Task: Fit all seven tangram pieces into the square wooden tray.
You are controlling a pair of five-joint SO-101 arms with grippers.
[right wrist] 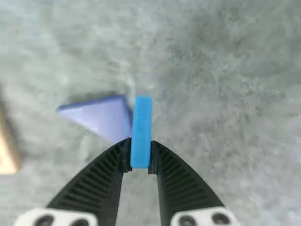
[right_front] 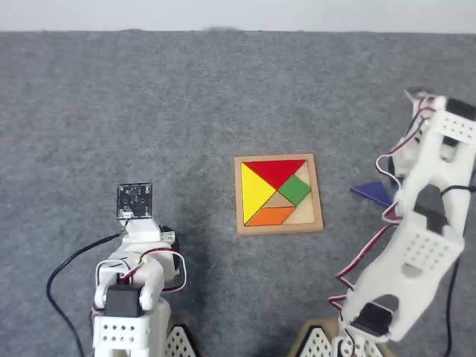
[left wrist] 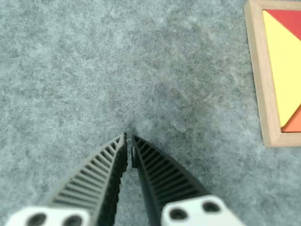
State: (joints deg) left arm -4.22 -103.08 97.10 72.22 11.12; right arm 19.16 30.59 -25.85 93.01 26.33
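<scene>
Grey felt covers the bench, where the left claw (left wrist: 128, 137) sits pinched shut and empty near the front-left corner. Right of centre, the square wooden tray (right_front: 239, 193) holds five coloured pieces, its front-right corner bare. Toward the right edge, a violet-blue triangle (right_front: 372, 193) lies loose, just beside the light-blue piece (right wrist: 141, 127) clamped on edge in the right claw (right wrist: 140, 143). Two pieces apparently remain.

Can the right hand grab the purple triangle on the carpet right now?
Probably not yet: the right hand is shut on a blue piece. The purple triangle lies uncovered right beside it.
</scene>
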